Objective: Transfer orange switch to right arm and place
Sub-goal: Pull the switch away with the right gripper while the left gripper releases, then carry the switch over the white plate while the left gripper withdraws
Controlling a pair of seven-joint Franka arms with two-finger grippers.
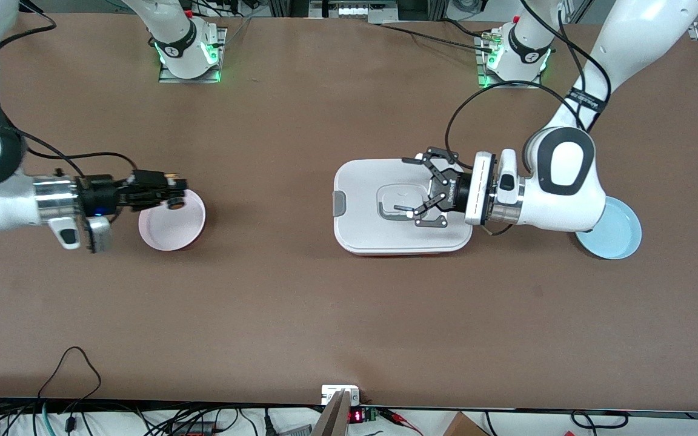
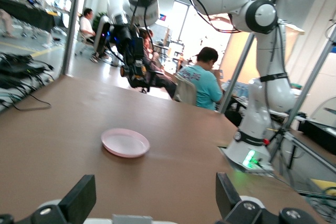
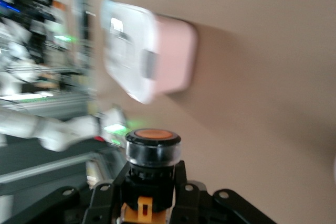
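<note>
Brown tabletop, broad and mostly bare, with both arm bases along its top edge in the front view.

Item: right gripper, clamped shut on the orange switch. It hangs over the rim of the pink plate, at the right arm's end of the table. In the right wrist view the switch stands upright between the fingers, orange face up above a clear collar.

Item: pink plate, shallow, round. Nothing lies in it.

Item: white lidded container, mid-table, toward the left arm's end. Lid on, with a recessed handle; contents hidden. A pink base shows under the lid in the right wrist view.

Item: left gripper, jaws spread wide and holding nothing, over the container lid. This arm is moving.

Item: blue plate, partly under the left arm's elbow, beside the container toward the left arm's end of the table. Its visible part holds nothing.

Status, by judgement: the hand-over looks done; placing remains.

Risks, by judgement:
- The switch sits over the plate's rim and not its centre; released here, it may strike the edge and roll onto the table.
- A drop from height could bounce or tip the top-heavy part.
- Lowering too far could press the fingers onto the light plate and push it aside.
</note>
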